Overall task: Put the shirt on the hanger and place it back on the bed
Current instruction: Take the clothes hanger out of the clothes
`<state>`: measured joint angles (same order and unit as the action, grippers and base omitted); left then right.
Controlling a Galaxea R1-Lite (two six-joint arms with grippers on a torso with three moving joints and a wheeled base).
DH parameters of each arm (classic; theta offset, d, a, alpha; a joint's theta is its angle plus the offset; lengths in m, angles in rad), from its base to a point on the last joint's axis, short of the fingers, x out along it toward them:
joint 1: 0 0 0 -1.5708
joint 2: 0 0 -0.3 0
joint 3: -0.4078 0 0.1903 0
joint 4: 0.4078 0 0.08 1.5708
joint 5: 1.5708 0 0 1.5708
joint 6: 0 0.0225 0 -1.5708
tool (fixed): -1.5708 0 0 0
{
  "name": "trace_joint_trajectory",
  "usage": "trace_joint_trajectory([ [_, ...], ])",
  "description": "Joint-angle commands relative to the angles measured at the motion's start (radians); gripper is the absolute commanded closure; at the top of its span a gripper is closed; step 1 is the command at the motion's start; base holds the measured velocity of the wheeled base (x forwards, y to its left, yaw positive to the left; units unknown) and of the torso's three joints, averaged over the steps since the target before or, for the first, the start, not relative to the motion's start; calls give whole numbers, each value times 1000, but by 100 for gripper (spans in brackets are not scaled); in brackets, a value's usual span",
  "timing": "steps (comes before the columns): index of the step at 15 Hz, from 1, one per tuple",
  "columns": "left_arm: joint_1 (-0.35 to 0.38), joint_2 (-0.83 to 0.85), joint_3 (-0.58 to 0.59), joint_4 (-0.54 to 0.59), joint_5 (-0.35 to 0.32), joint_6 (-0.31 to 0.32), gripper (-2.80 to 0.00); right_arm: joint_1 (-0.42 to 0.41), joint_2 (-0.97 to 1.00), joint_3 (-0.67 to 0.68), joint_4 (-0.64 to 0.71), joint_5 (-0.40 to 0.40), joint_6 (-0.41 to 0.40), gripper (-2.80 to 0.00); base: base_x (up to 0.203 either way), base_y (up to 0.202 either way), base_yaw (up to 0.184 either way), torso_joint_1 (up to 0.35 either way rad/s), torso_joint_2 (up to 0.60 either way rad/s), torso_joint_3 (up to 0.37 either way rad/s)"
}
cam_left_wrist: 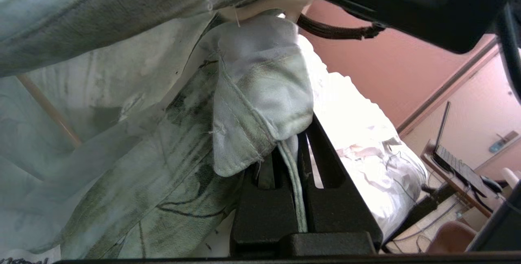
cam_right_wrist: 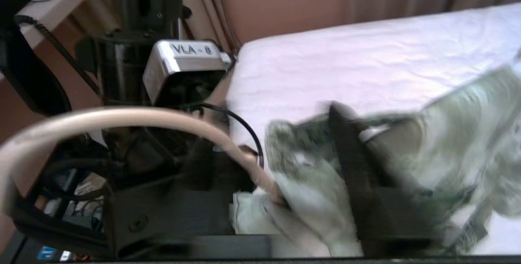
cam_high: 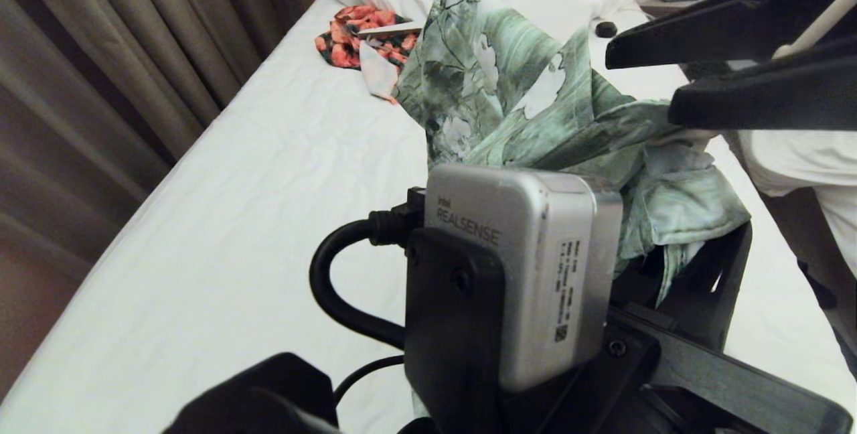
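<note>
Wrist camera (cam_high: 529,273): silver, lower centre of the head view, hiding most of the left arm.
Left gripper (cam_left_wrist: 299,150): jaws closed on a seam edge of the shirt (cam_high: 522,106); fingertips buried under a fabric fold.
Shirt: bunched, lifted above the bed (cam_high: 234,220), centre of frame; lower part hidden behind the camera.
Right gripper (cam_high: 643,82): upper right, cut off by the frame edge, jaws partly apart at the shirt; grip on cloth unclear.
Hanger (cam_right_wrist: 122,119): cream curve in the right wrist view, blurred, far end lost in fabric.
Orange-red garment (cam_high: 361,35): upper centre, flat on the sheet, partly behind the shirt.
Curtain (cam_high: 100,52): left edge.
</note>
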<state>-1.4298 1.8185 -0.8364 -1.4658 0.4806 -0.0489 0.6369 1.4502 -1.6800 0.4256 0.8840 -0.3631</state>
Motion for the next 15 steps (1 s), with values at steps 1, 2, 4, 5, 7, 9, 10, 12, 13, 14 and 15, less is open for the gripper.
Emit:
trace_joint_trajectory([
  [1, 0, 4, 3, -7, 2, -1, 0, 9, 15, -24, 2, 3, 8, 0, 0, 0, 0, 0, 0, 0],
  [2, 0, 7, 3, -7, 1, -1, 0, 9, 15, -37, 2, 3, 29, 0, 0, 0, 0, 0, 0, 0],
  [4, 0, 7, 3, -7, 1, 0, 0, 9, 13, -44, 2, -10, 54, 0, 0, 0, 0, 0, 0, 0],
  [5, 0, 4, 2, -6, 1, 0, 0, 12, 12, -46, 1, -38, 61, 0, 0, 0, 0, 0, 0, 0],
  [7, 0, 4, 2, -5, -1, 0, 0, 32, 8, -56, 1, -103, 99, 0, 0, 0, 0, 0, 0, 0],
  [9, 1, 3, 2, 3, 1, 6, 0, 51, -8, -65, -1, -159, 141, 0, 0, 0, 0, 0, 0, 0],
  [10, 1, -1, 2, 29, 3, 7, 0, 53, -16, -64, 0, -164, 149, 0, 0, 0, 0, 0, 0, 0],
  [12, 4, -26, 3, 103, 7, 14, 0, 55, -28, -65, 0, -166, 158, 0, 0, 0, 0, 0, 0, 0],
  [13, 7, -45, 2, 130, 13, 20, 0, 55, -33, -70, 1, -168, 160, 0, 0, 0, 0, 0, 0, 0],
  [14, 9, -60, 0, 147, 15, 22, 0, 55, -33, -75, 1, -178, 161, 0, 0, 0, 0, 0, 0, 0],
  [15, 10, -74, -2, 167, 16, 27, 0, 55, -32, -81, 1, -199, 162, 0, 0, 0, 0, 0, 0, 0],
])
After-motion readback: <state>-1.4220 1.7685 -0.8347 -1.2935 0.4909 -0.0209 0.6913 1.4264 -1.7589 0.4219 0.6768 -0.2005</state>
